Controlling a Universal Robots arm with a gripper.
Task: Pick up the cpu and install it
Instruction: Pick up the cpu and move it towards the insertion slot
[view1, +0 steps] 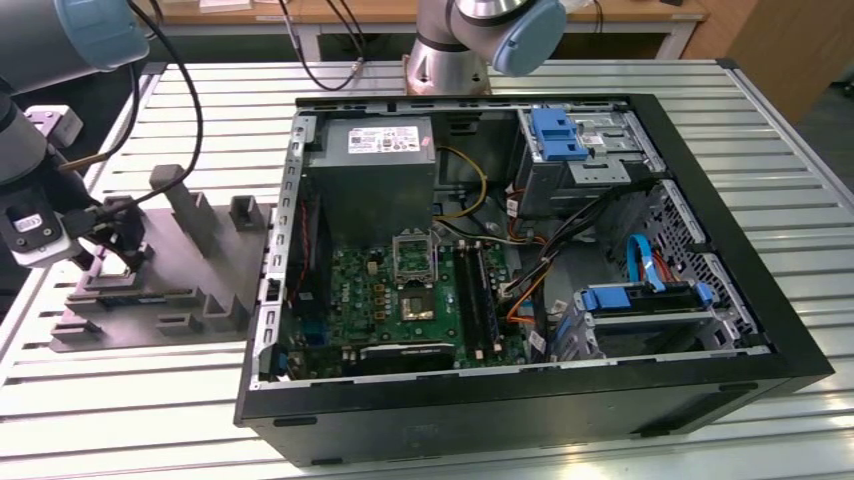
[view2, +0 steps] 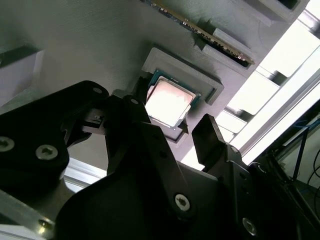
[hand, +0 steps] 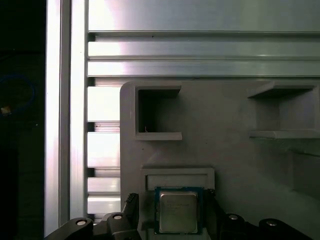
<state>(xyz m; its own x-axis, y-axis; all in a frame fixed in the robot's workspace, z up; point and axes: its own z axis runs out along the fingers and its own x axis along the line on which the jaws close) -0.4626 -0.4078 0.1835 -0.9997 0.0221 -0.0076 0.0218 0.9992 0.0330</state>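
The cpu (view2: 170, 101) (hand: 177, 212), a small square chip with a dull silver top, lies flat in a shallow framed pocket of the grey plastic fixture (view1: 180, 300) (view2: 100, 50) (hand: 225, 110). My gripper (view1: 118, 240) (view2: 169, 122) (hand: 172, 202) hangs close above it at the exterior view's left, open. One black finger (view2: 127, 112) stands on one side of the chip and the other finger (view2: 207, 135) on the opposite side, each a little apart from it. The silver-framed socket (view1: 414, 255) sits on the motherboard inside the open computer case.
The black computer case (view1: 747, 270) lies open on the slatted aluminium table (view1: 134, 420), holding a power supply (view1: 387, 150), blue drive brackets and cables. Upright blocks (view1: 174, 185) rise from the fixture near my gripper. A thin circuit strip (view2: 200, 30) stands in a fixture slot.
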